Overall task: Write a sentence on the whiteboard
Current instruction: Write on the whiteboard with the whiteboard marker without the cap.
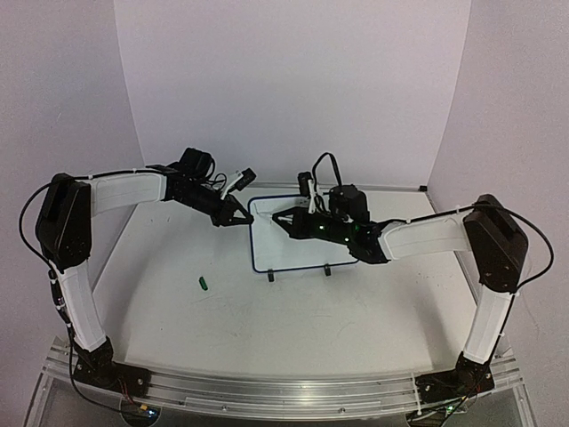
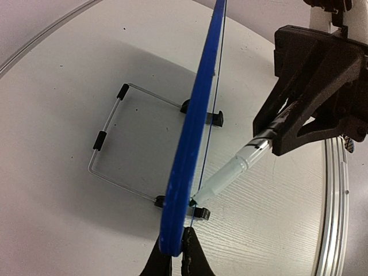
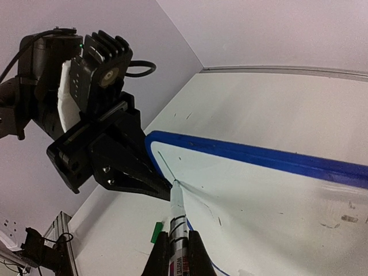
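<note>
Bracing the whiteboard [image 1: 286,251] is the job of the left hand [image 1: 233,213]: its fingers are pinched tight on the blue frame at the board's left edge, near the upper corner, most likely so the panel cannot swing or slide when a pen presses on it. The board stands tilted on a thin wire stand [image 2: 109,141] with two black clip feet [image 2: 217,118] along its lower edge, toward the back of the counter [image 1: 267,329] and between the two arms. The right hand [image 3: 178,253] is clamped on the barrel of a white marker [image 3: 177,215], whose nib touches the white face just inside that same upper-left corner, close beside the left hand. That spot suits the start of a first line, so the writing seems about to begin. No green words of the sentence can be read on the board, only a few faint specks and a thin line near the nib that may be a reflection. The marker's green cap [image 1: 204,284] lies on the counter left of the board, well apart from it and out of both arms' way. Light, steady pressure looks called for, since only the stand and that one grip hold the board.
</note>
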`<state>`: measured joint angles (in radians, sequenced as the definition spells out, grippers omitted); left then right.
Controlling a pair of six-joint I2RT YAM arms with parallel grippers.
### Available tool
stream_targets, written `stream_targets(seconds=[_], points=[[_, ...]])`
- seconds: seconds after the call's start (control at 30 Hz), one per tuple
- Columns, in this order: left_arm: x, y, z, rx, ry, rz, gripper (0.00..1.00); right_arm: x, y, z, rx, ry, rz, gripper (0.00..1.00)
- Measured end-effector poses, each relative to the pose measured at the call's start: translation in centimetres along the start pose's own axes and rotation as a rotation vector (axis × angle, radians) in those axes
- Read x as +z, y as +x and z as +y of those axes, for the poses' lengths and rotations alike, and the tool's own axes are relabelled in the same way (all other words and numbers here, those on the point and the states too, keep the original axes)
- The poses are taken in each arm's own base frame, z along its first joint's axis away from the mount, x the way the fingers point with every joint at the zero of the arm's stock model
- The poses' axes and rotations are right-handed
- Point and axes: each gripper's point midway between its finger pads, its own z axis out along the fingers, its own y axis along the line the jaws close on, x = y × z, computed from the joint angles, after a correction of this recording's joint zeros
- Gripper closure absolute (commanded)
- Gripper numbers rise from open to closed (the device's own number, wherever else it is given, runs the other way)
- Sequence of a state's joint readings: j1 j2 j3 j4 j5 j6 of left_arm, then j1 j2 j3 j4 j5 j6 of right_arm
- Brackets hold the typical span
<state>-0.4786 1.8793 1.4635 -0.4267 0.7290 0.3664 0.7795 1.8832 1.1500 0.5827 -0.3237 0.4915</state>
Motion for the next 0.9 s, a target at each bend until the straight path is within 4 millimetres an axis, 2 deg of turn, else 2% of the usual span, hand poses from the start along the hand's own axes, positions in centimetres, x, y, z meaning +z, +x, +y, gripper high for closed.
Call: stream_targets(seconds=[0.3,0.6,0.9], points=[[0.0,0.0,0.0,0.000,0.001,0.000,1.00,-0.5,0.4,-0.1,0.002,-0.006,0.014,1.00],[0.0,0.0,0.0,0.000,0.001,0.000,1.00,-1.8,-2.1,1.3,-0.013,-0.030,-0.048,1.00],[0.0,0.0,0.0,0.000,0.001,0.000,1.00,-1.7,-2.4,0.9,-0.005,-0.010,-0.062,1.00]])
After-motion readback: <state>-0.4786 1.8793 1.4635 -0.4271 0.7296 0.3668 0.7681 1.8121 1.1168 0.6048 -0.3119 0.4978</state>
